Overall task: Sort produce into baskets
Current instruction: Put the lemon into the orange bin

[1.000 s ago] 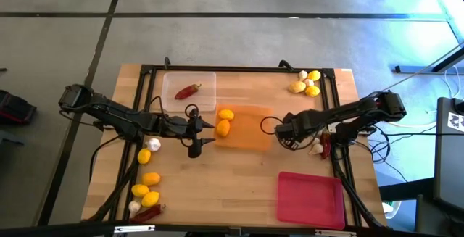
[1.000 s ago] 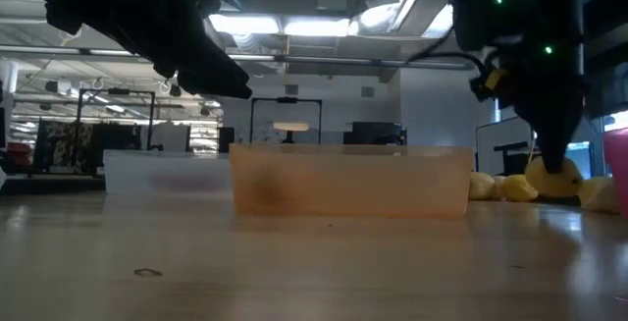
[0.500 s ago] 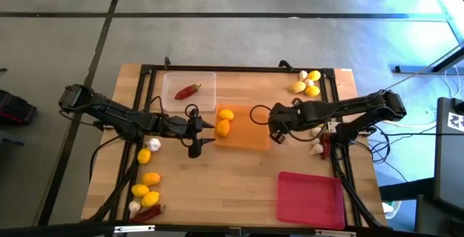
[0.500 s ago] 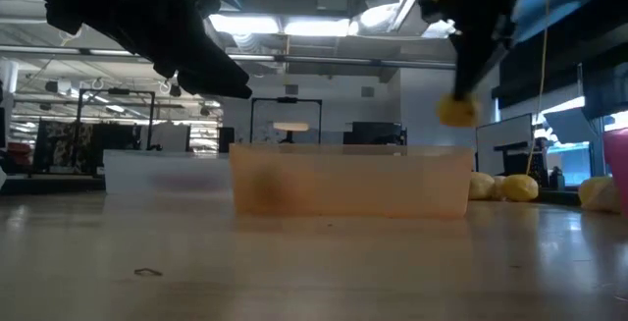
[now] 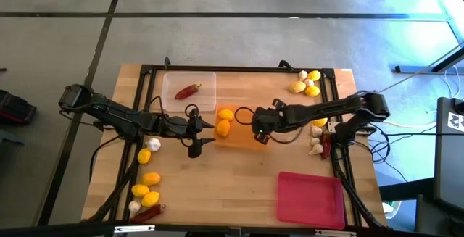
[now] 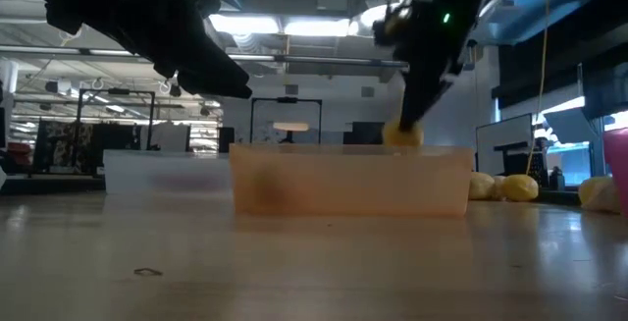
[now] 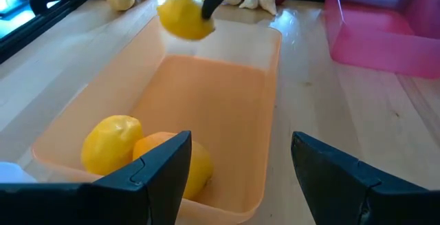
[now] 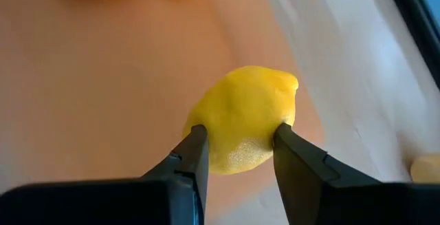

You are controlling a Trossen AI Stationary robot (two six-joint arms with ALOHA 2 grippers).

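Broadly, the wooden table (image 5: 217, 186) carries three shallow baskets: a red-pink tray (image 5: 310, 199) at its near right, an orange tray (image 5: 239, 141) in the middle and a clear tray (image 5: 190, 90) just beside the orange one, holding a single dark red chili pepper (image 5: 187, 90). That spread reads as one tray per kind of produce, with the orange tray taking lemons, since two lemons (image 7: 144, 153) already lie together at its end nearest the left arm. Unsorted produce waits in heaps at the table edges: lemons and garlic (image 5: 306, 83) at the far right corner, garlic with a chili (image 5: 319, 144) by the right arm's base, and lemons, garlic and a chili (image 5: 145, 193) along the left side. The left pincer (image 5: 204, 134) hovers spread and empty just beside the orange tray's end, probably kept clear so the other arm can work. The right pincer (image 8: 237, 153) is clenched on a lemon (image 8: 244, 118), held above the orange floor near the tray's wall, which I judge to be the carry just before a drop among its fellows. This lemon is bright yellow, oval, finely pitted, with a small nub at one end, pinched across its middle so it sits steady between the two fingers
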